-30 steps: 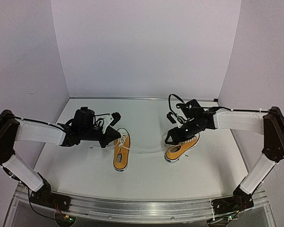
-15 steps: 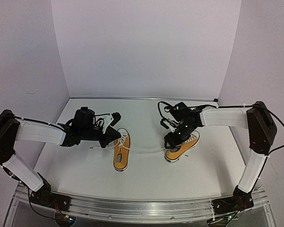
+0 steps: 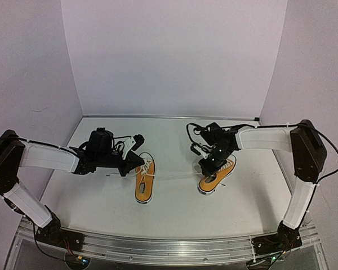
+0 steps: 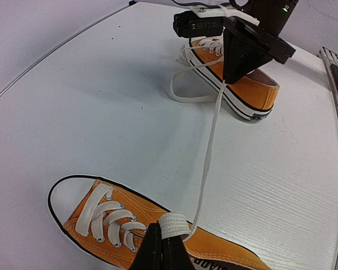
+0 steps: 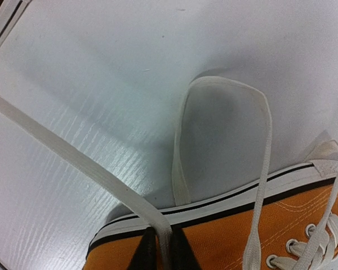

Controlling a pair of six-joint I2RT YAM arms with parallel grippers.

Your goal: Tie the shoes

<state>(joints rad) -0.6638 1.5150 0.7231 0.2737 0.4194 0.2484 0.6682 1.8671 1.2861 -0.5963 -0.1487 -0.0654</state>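
Two orange shoes with white laces lie on the white table, the left shoe (image 3: 145,181) (image 4: 96,216) and the right shoe (image 3: 217,174) (image 4: 252,93) (image 5: 248,230). My left gripper (image 3: 136,163) (image 4: 163,250) is shut on a folded bit of white lace (image 4: 174,228) over the left shoe. From that fold one long lace (image 3: 174,178) (image 4: 209,146) (image 5: 73,163) runs straight across the table. Its far end is pinched in my right gripper (image 3: 205,167) (image 4: 225,79) (image 5: 163,253), shut at the right shoe's side.
A loose loop of the right shoe's lace (image 5: 225,84) (image 4: 183,93) lies flat on the table beside its sole. Purple walls close in the back and both sides. A metal rail (image 3: 169,247) runs along the near edge.
My right gripper came in toward the right shoe's left side and shut on the long lace. The left arm and the left shoe have not moved; the right shoe has shifted slightly.
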